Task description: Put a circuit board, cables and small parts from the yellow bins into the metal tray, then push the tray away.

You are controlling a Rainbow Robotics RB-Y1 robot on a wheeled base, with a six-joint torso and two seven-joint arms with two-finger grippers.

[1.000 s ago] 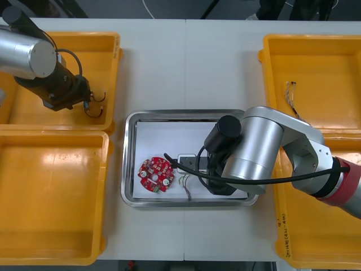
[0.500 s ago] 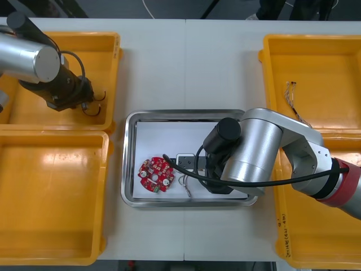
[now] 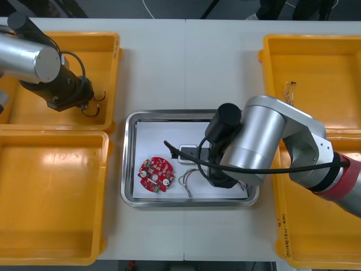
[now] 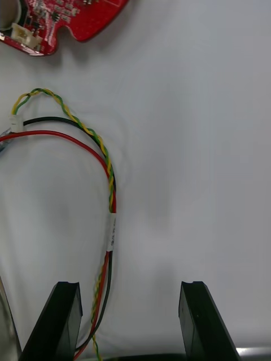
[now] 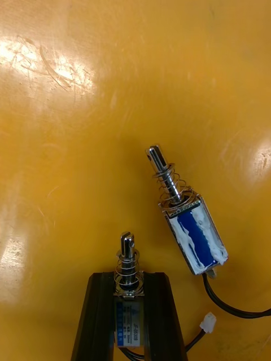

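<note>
Pinching a small metal part (image 5: 127, 265) by its body, spring and slotted pin poking beyond the black fingers of the left gripper (image 5: 129, 277), low in the far left yellow bin (image 5: 84, 113). Lay just beside a second small metal part (image 5: 186, 220), blue-wrapped, black lead trailing, apparently not touching. Held the right gripper (image 4: 129, 289) spread wide over the metal tray (image 3: 128, 169), straddling a red, black and yellow-green cable (image 4: 108, 186). Left bare white floor ahead, short of the round red circuit board (image 4: 56, 22).

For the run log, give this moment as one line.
left gripper: shut on small metal part, far-left bin | right gripper: open over cable in tray | board: in tray
</note>
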